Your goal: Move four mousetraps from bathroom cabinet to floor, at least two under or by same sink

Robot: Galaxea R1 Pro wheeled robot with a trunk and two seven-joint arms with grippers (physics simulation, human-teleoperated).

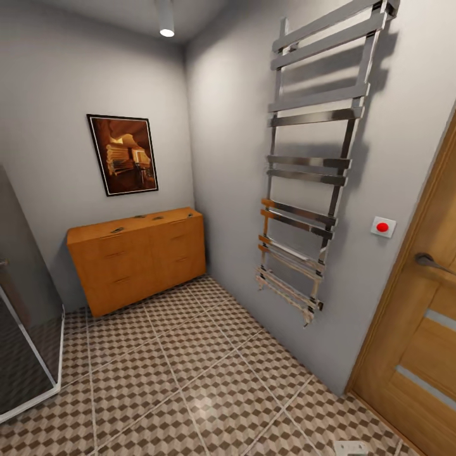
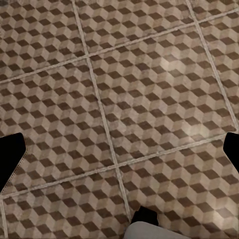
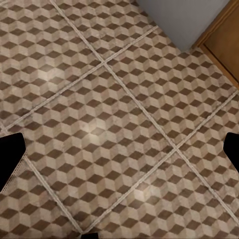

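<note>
Floor (image 1: 190, 380) tiles lie nearest; the cabinet (image 1: 136, 259), small dark objects on top, is still to be approached. Both jaws appear spread, nothing held.

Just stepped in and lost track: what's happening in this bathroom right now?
Nothing is being handled yet. The robot stands on the cube-patterned floor, facing the orange-brown cabinet in the far corner. Small dark items, probably the mousetraps, lie on its top, too small to count. Both wrist cameras look down at bare tiles; each claw's fingertips sit wide apart at the picture edges, holding nothing.
</note>
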